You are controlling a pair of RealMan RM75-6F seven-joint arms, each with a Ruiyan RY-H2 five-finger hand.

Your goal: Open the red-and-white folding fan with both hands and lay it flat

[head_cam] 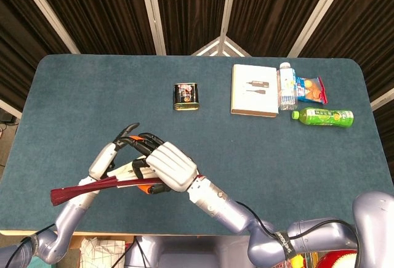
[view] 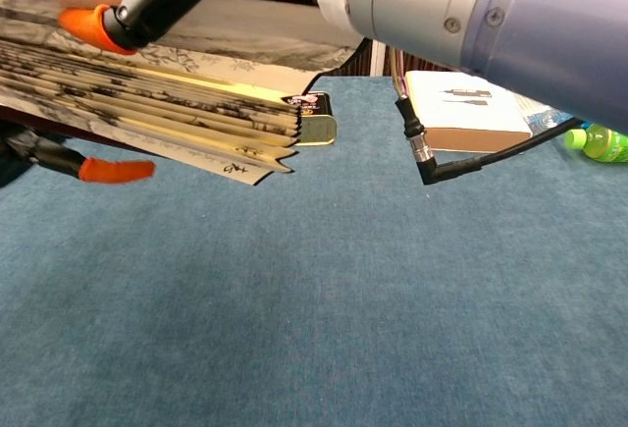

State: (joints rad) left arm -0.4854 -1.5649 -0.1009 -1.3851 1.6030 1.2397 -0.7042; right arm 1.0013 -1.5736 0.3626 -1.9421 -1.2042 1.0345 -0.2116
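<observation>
Overhead, your right hand (head_cam: 171,167) grips the red-and-white folding paper fan (head_cam: 92,186) near the blue tabletop's (head_cam: 246,151) front-left edge; your left hand (head_cam: 109,157) nears it from the left, its fingers open below the pleats. From the chest, the fan's (view: 167,103) pleats are slightly parted, raised above the tabletop, an orange-tipped finger on top.

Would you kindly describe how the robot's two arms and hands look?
Both arms have glossy silver-lavender shells. The right hand has a white segmented back, black fingers and orange tips; a black cable trails from its forearm. The left hand is grey with black, orange-tipped fingers.
</observation>
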